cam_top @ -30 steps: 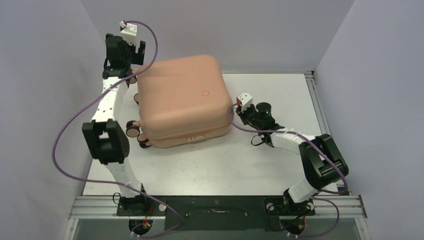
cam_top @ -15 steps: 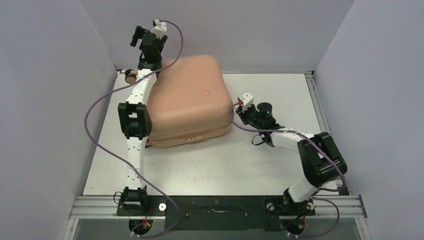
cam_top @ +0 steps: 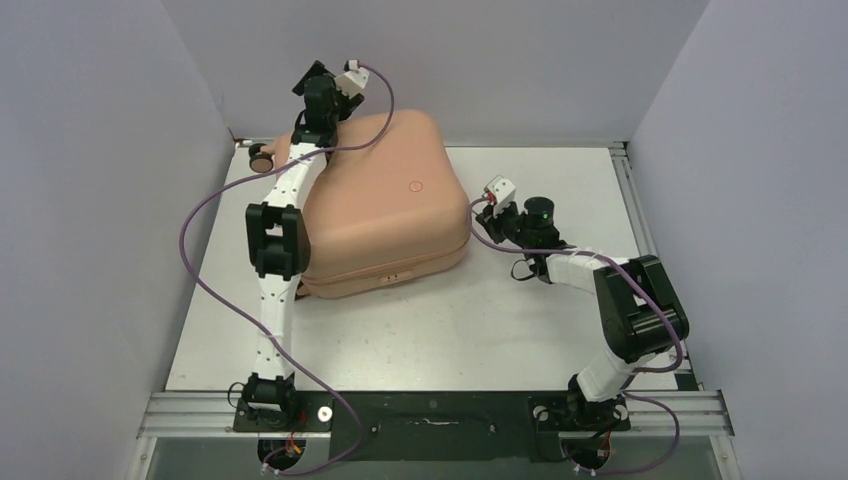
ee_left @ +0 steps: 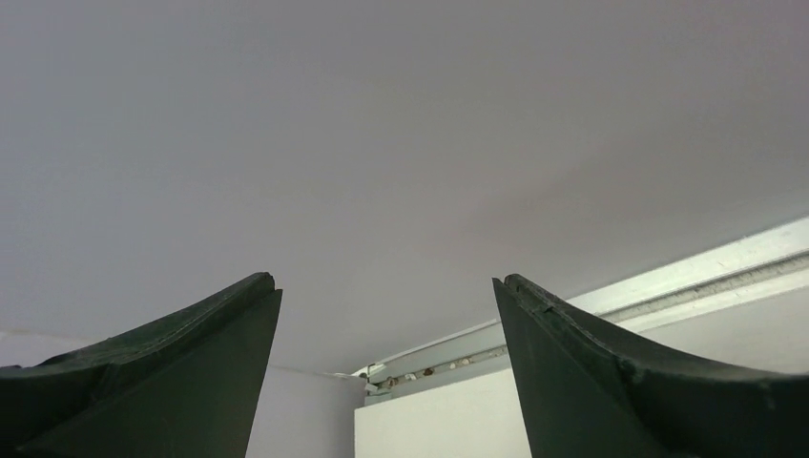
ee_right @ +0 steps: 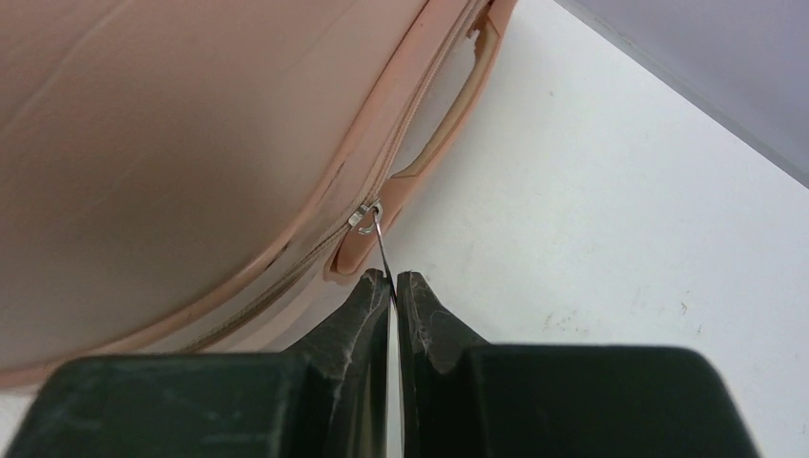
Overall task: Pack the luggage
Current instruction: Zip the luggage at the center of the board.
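Note:
The salmon-pink luggage (cam_top: 385,200) lies closed on the white table, its round dot (cam_top: 411,186) facing up. One caster wheel (cam_top: 260,155) shows at its back left. My left gripper (cam_top: 305,82) is raised above the luggage's back left corner; in the left wrist view it (ee_left: 384,281) is open, empty and faces the wall. My right gripper (cam_top: 478,224) is at the luggage's right side. In the right wrist view it (ee_right: 393,277) is shut on the thin metal zipper pull (ee_right: 379,239), beside the pink handle (ee_right: 458,105) of the luggage (ee_right: 191,124).
Grey walls enclose the table (cam_top: 540,330) on the left, back and right. A metal rail (cam_top: 630,200) runs along the right edge. The left arm's forearm (cam_top: 285,200) lies along the luggage's left side.
My left arm has swung from the luggage's left side to above its back left corner. The luggage has shifted slightly to the right. My right gripper has moved a little right with the zipper pull.

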Controlling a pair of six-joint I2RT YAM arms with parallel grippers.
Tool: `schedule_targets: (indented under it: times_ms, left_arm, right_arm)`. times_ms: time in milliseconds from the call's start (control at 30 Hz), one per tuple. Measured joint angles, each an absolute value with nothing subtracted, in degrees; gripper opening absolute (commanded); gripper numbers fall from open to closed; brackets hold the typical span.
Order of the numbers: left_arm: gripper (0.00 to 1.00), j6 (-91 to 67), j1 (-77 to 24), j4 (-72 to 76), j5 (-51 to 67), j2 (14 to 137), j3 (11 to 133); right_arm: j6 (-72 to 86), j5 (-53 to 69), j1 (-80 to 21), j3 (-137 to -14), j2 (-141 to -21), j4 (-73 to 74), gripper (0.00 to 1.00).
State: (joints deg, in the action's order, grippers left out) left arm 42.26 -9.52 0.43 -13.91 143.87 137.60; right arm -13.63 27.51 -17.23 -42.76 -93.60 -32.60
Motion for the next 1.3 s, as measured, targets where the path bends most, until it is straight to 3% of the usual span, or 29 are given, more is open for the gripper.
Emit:
schedule_targets:
  times_ms: [300, 767, 1300]
  left_arm:
    - [0.69, 43.11, -8.80, -4.45, -4.32, 140.18, 129.95]
    - [0.68, 42.37, -8.91, -9.39, -1.06, 139.63, 129.62]
    - [0.64, 45.80, -17.15, -15.73, 11.22, 140.49, 136.73]
  right_arm:
    - [-13.65, 27.92, -13.91, -50.98, -101.62, -32.34, 0.05]
    - [-9.87, 35.46, -11.18, -55.75, -105.51, -31.14, 0.05]
    - [-17.21, 38.65, -9.54, -38.06, -85.78, -22.33, 0.05]
